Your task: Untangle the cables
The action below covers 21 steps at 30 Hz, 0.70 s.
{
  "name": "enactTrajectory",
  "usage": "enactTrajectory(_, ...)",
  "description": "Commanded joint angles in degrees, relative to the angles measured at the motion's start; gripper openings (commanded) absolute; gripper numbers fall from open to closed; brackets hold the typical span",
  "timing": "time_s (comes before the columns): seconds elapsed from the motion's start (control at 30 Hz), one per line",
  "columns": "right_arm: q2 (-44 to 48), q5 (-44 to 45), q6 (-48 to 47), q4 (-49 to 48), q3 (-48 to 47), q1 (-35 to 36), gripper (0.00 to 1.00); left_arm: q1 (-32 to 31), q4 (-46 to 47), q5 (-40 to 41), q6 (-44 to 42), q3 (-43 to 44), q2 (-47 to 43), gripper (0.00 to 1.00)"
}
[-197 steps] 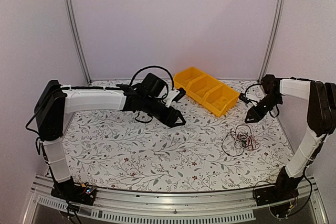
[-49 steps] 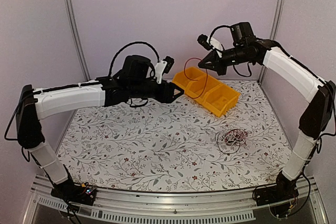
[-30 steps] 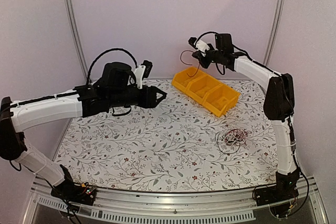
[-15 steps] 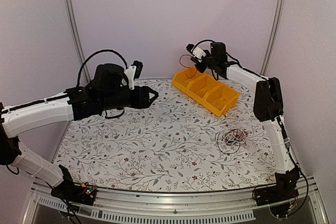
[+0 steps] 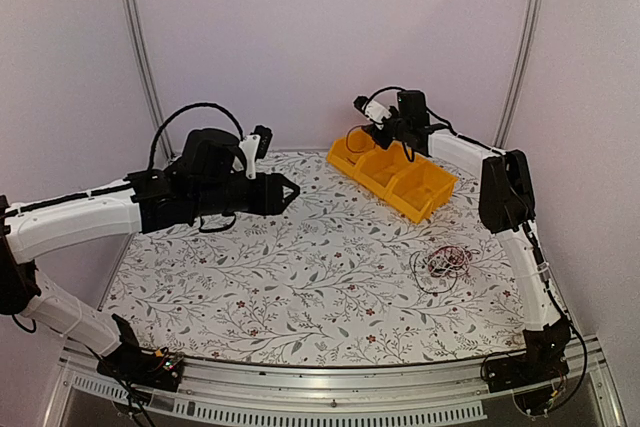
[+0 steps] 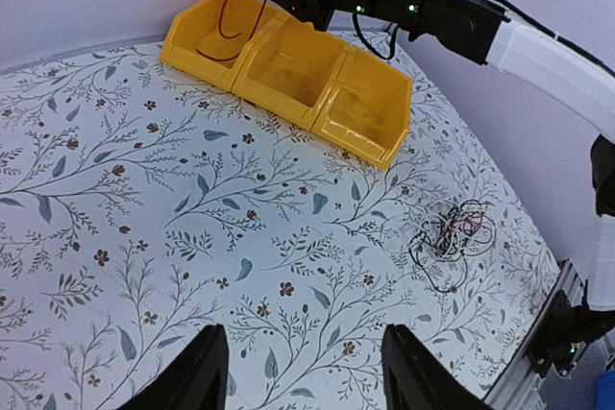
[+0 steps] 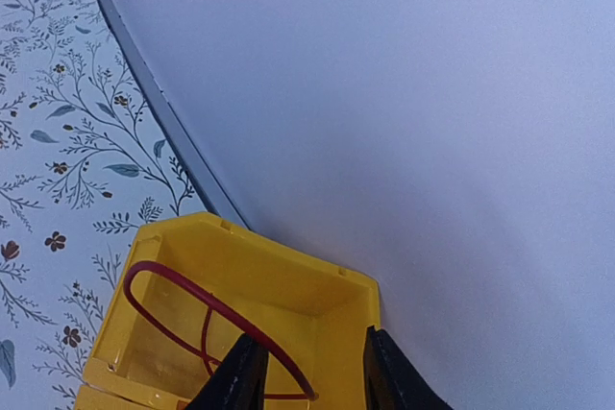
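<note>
A loose bundle of thin black, red and white cables [image 5: 447, 262] lies on the table at the right, also in the left wrist view [image 6: 452, 232]. One red-brown cable [image 7: 183, 287] loops inside the end compartment of the yellow bin [image 7: 279, 271], its tip lying free between my right gripper's parted fingers. My right gripper [image 7: 312, 386] is open just above that compartment, at the bin's far left end [image 5: 352, 150]. My left gripper [image 5: 291, 190] hovers open over the table's left-middle, nothing between its fingers [image 6: 207, 376].
The yellow bin [image 6: 288, 69] has three compartments and stands at the back right, near the rear wall. Metal posts rise at both back corners. The floral tablecloth [image 5: 300, 277] covers the table.
My right gripper rose and moved over the bin's end compartment, letting go of the red-brown cable, which now rests in the bin. The left arm drew back slightly leftward.
</note>
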State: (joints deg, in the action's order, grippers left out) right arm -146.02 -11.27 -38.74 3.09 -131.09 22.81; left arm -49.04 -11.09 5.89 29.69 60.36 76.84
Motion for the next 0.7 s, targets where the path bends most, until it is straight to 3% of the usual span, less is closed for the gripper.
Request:
enactTrajectory(0.0, -0.3, 0.9, -1.1, 2.5, -0.8, -0.2, 0.45, -0.8, 0.2, 0.2, 0.7, -1.1, -1.6, 0.57)
enactTrajectory(0.23, 6.4, -1.8, -2.2, 9.0, 3.2, -0.5, 0.65, -0.8, 4.0, 0.2, -0.3, -3.0, -1.5, 0.57)
enactTrajectory(0.43, 9.0, -0.1, -4.4, 18.5, 2.6, -0.5, 0.69, -0.7, 7.6, -1.9, -2.8, -1.8, 2.4, 0.58)
enactTrajectory(0.67, 11.5, 1.1, -3.9, 22.8, 3.9, -0.4, 0.71, -0.7, 8.5, -5.4, -5.5, 2.7, 8.3, 0.58)
